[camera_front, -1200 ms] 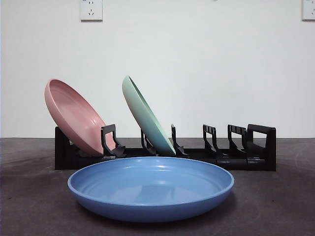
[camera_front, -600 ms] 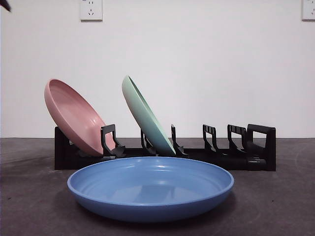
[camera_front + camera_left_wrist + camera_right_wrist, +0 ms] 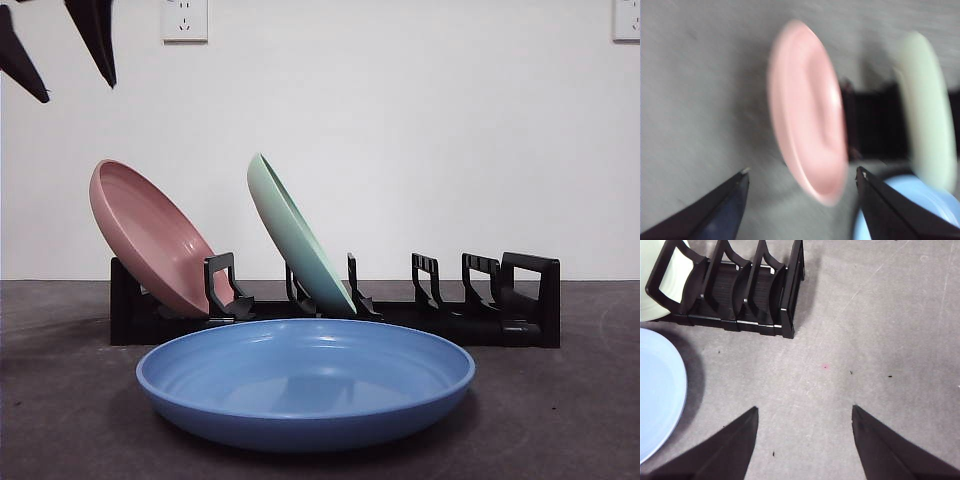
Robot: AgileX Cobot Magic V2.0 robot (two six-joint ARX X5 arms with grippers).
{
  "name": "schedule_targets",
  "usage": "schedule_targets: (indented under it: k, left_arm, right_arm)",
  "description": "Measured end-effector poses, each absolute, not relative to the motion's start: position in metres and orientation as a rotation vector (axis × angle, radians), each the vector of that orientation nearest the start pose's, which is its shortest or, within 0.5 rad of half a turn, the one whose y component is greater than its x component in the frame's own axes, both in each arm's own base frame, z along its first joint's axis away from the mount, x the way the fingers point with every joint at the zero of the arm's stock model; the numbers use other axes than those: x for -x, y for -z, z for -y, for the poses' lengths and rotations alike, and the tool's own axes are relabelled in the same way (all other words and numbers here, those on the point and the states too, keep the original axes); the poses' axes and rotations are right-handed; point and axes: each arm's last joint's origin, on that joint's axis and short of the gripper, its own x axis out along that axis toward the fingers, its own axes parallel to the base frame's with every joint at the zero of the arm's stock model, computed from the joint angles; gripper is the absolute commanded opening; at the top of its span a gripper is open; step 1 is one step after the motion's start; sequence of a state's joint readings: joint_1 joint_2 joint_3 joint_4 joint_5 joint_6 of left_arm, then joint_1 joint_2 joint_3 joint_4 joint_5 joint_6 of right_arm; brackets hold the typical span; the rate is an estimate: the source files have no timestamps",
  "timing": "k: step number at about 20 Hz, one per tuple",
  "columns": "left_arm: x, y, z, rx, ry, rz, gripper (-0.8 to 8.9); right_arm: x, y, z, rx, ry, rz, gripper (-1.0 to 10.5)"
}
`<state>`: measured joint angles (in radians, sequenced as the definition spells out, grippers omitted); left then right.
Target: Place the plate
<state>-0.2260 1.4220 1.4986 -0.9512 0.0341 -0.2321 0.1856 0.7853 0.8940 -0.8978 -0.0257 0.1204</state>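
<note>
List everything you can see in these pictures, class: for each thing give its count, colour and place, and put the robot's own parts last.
Round blue plastic plate: one, blue, flat on the table in front of the rack.
Round pink plastic plate: one, pink, leaning in the rack's end slot.
Round pale green plastic plate: one, green, leaning in a slot further along.
Black slotted plastic dish rack: one, black, behind the blue plate, its other slots unfilled.
Dark grey table: one, grey, under everything.
White wall sockets: two, white, high on the wall.
Left gripper: black, open, above the pink plate.
Right gripper: black, open, over bare table beside the rack.
</note>
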Motion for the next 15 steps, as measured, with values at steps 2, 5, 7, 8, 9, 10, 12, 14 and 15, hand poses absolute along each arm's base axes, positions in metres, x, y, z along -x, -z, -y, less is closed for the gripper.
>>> schedule_targets:
  k: [2,5,7,8,9,10,12,14,15]
  left_arm:
    - [-0.295,-0.368,0.069,0.108,0.138,-0.902,3.30]
    - [-0.318,-0.356,0.074,0.086,0.127,-0.937,3.31]
    - [-0.330,-0.343,0.076,0.074,0.108,-0.975,3.30]
    - [-0.336,-0.335,0.078,0.069,0.104,-0.997,3.31]
    - [-0.340,-0.329,0.079,0.067,0.102,-1.015,3.30]
    - [-0.345,-0.322,0.080,0.064,0.099,-1.034,3.30]
    - [-0.349,-0.315,0.081,0.061,0.097,-1.051,3.15]
    - [-0.351,-0.315,0.081,0.063,0.098,-1.037,2.04]
    - [-0.352,-0.316,0.081,0.065,0.100,-1.025,1.67]
  right_arm:
    - [-0.136,-0.308,-0.026,-0.051,-0.152,-0.799,3.0]
    - [-0.136,-0.308,-0.026,-0.048,-0.148,-0.798,3.0]
    - [-0.136,-0.308,-0.025,-0.036,-0.121,-0.795,3.0]
    - [-0.136,-0.308,-0.025,-0.025,-0.109,-0.792,3.0]
    - [-0.136,-0.308,-0.025,-0.020,-0.107,-0.789,3.0]
    - [-0.137,-0.308,-0.025,-0.018,-0.107,-0.786,3.0]
    - [-0.137,-0.308,-0.025,-0.014,-0.107,-0.785,3.0]
    - [-0.137,-0.308,-0.025,-0.012,-0.108,-0.785,3.0]
    - [-0.137,-0.308,-0.025,-0.012,-0.108,-0.785,3.0]
